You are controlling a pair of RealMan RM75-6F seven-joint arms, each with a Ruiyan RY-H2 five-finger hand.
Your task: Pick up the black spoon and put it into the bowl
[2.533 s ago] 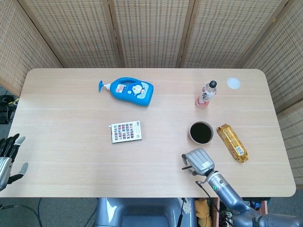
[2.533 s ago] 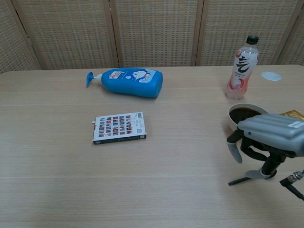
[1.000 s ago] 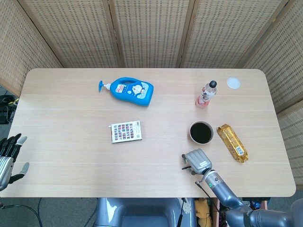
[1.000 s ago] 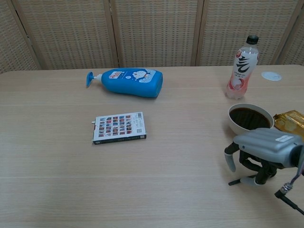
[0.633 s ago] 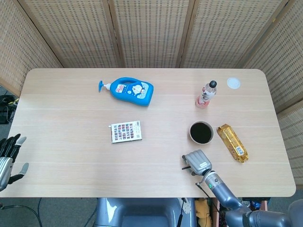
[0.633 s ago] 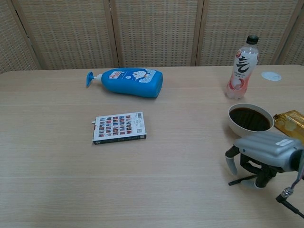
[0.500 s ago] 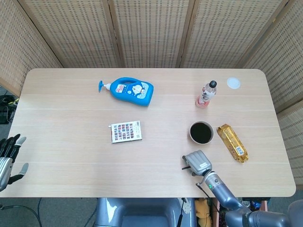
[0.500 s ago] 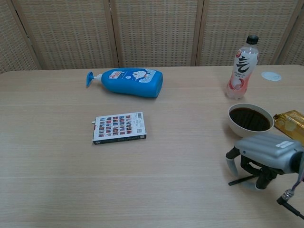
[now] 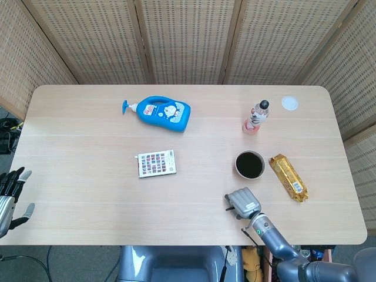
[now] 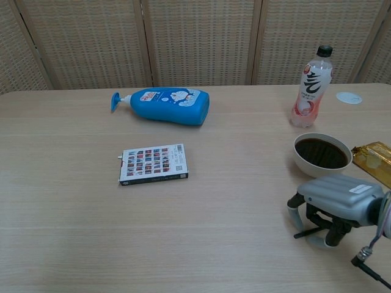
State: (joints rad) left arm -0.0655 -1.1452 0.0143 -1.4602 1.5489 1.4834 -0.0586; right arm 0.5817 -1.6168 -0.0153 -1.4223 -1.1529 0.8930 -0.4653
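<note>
Black spoon (image 10: 307,231) on the bench (image 10: 73,244) under the right hand (image 10: 333,201), fingers curled down around it, grip unclear, bowl (image 10: 320,153) just beyond, left hand (image 9: 10,197) spread wide over the bench edge, snack pack (image 9: 288,177), bottle (image 10: 312,78), labels unreadable.

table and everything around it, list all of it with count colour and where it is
table: one, light wood, fills both views
screen: folding woven panels, tan, behind the table
pump bottle: one, blue, lying on its side, far left of centre
card box: one, white with coloured squares, flat near the middle
drink bottle: one, pink with black cap, upright, far right
lid: one, white, far right corner
bowl: one, white outside, dark inside, right side
snack packet: one, gold, right of the bowl
black spoon: one, under the right hand
right hand: grey, fingers down around the spoon
left hand: over the table's left edge, fingers apart
</note>
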